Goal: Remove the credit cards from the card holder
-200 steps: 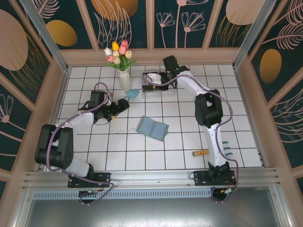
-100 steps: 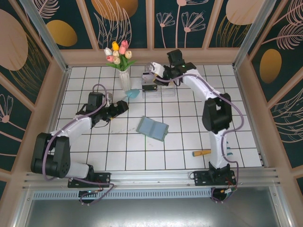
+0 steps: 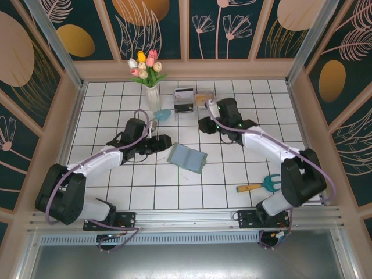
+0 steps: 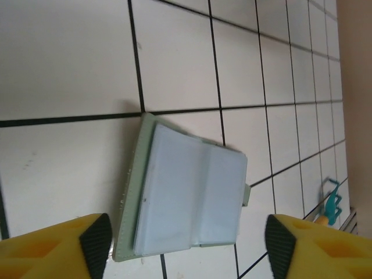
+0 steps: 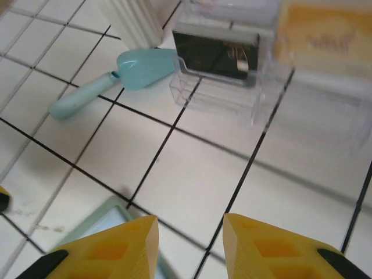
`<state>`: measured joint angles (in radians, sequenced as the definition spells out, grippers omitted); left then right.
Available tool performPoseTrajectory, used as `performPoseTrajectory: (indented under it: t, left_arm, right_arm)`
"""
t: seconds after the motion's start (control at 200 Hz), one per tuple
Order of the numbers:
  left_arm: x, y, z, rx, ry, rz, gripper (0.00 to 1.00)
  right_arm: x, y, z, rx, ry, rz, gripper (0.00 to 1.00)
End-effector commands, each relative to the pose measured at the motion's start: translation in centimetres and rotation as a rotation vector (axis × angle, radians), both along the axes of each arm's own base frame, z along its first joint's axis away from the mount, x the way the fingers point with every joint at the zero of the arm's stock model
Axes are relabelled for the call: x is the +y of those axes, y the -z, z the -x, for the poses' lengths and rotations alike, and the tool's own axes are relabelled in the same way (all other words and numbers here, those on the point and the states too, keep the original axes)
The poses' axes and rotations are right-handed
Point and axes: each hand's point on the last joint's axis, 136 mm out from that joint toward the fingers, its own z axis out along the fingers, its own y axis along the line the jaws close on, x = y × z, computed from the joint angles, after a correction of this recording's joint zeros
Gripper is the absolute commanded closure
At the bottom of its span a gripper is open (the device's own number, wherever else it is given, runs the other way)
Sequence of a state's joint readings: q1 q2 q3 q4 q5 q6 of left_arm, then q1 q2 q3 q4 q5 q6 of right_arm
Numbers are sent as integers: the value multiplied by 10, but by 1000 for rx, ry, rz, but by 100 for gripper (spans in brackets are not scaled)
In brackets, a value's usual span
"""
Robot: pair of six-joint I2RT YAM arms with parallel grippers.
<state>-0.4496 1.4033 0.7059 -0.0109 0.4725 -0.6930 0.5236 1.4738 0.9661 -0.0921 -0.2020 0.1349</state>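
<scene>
Tiled table: white tabletop [image 3: 232, 174] with dark grout lines, walled in by dark teal panels painted with flowers.
Card holder: flat sage-green bifold wallet [image 3: 187, 158] lies open in the middle of the table, blue-grey inside up, between the two arms; the left wrist camera looks at it [image 4: 186, 197] from a slant.
Credit cards: none can be made out in the slots. A tan flat piece [image 3: 203, 97] sits at the clear plastic compartment box [image 3: 192, 102] on the far side; whether it is a card cannot be told.
Left gripper [image 3: 164, 141]: just left of the wallet, yellow fingers spread wide to either side of it [image 4: 187, 238], holding nothing.
Right gripper [image 3: 202, 125]: between box and wallet, jaws partly parted and empty [image 5: 189, 256].
Just changed: the right arm has swung back from over the box toward the wallet, and the left arm has closed in from the left.
Meaning: likely both arms are returning to the wallet, the left to steady it and the right to pull a card.
Against a second ago: wallet unmoved; left jaws narrower, right jaws wider; the wooden-handled teal rake [image 3: 260, 186] near right is now uncovered.
</scene>
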Motion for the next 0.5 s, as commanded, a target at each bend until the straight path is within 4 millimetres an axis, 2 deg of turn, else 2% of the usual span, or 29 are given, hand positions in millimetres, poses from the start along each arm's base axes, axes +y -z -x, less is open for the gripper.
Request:
performPoseTrajectory:
  t: [0.0,0.075,0.21,0.345,0.495]
  left_arm:
    - [-17,5,2,20,53,14,33]
    - [-26,10,4,35,83,9,37]
    - [-38,25,7,73,126,-14,46]
    - [-38,42,7,104,139,-59,49]
    - [-31,59,6,125,152,-140,56]
  right_arm:
    - [0,-8,13,109,172,-217,63]
    - [-9,11,19,200,245,-194,61]
    - [-1,43,43,384,278,-182,61]
    - [16,52,60,445,274,-277,61]
    - [32,70,83,554,262,-282,62]
